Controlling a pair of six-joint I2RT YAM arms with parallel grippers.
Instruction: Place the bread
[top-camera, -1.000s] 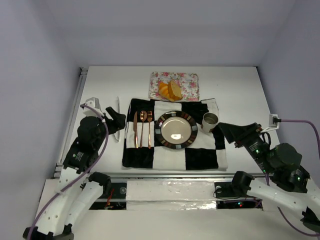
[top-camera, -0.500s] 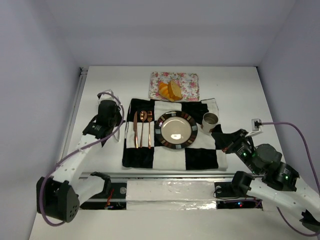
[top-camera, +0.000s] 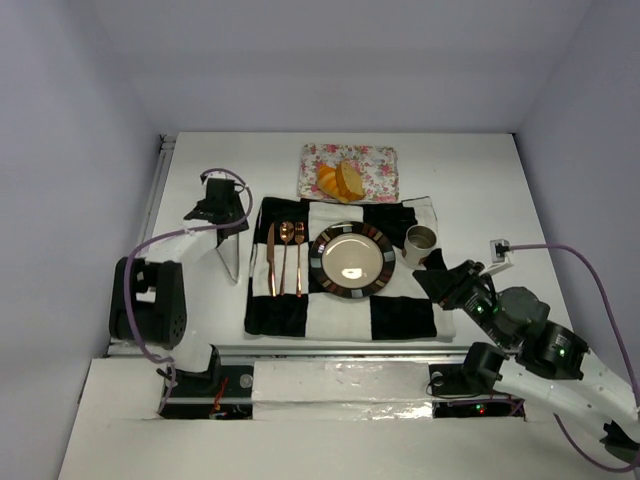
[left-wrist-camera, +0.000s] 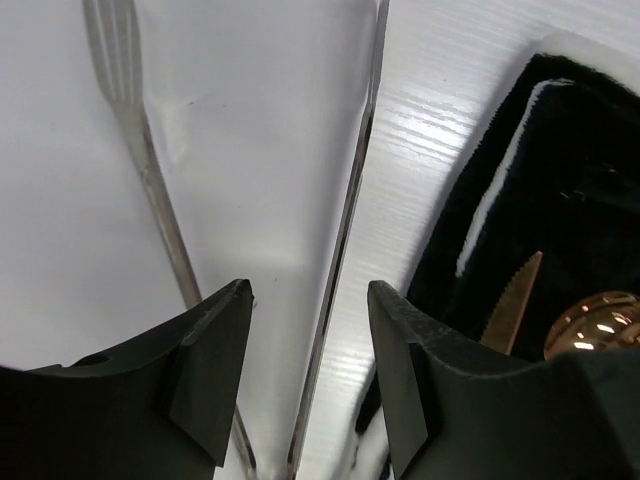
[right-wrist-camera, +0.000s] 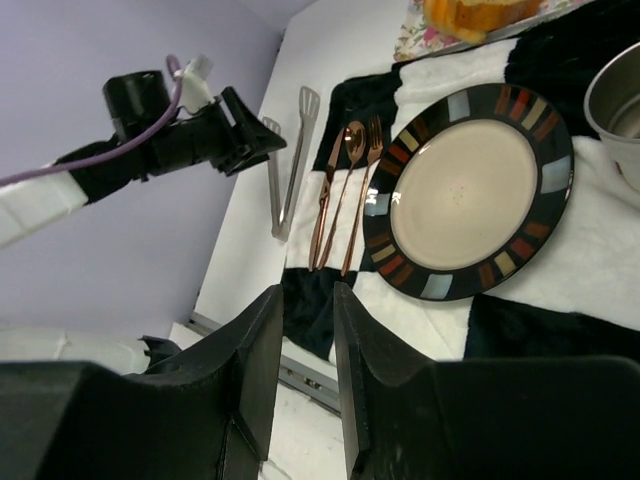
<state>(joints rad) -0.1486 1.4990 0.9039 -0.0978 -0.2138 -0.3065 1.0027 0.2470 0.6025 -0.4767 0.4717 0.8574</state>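
The left gripper (left-wrist-camera: 308, 292) hangs over the bare table at 9 o'clock from the plate, its jaws about half open with nothing gripped between them. Metal tongs (top-camera: 230, 262) lie just beneath it, beside the left edge of a black-and-white checked placemat (top-camera: 400, 315). On the mat's left part lie a copper knife (top-camera: 270, 258), spoon (top-camera: 285, 240) and fork (top-camera: 299, 250), side by side. The striped-rim plate (top-camera: 352, 296) sits mid-mat with nothing on it. At 12 o'clock from it, off the mat, a floral tray (top-camera: 378, 175) carries the bread (top-camera: 340, 180): an orange roll (top-camera: 326, 181) touching a tan slice (top-camera: 350, 180). A metal cup (top-camera: 415, 252) stands at 2 o'clock from the plate. The right gripper (right-wrist-camera: 305, 295) hovers at 4 o'clock, its jaws narrowly parted on nothing.
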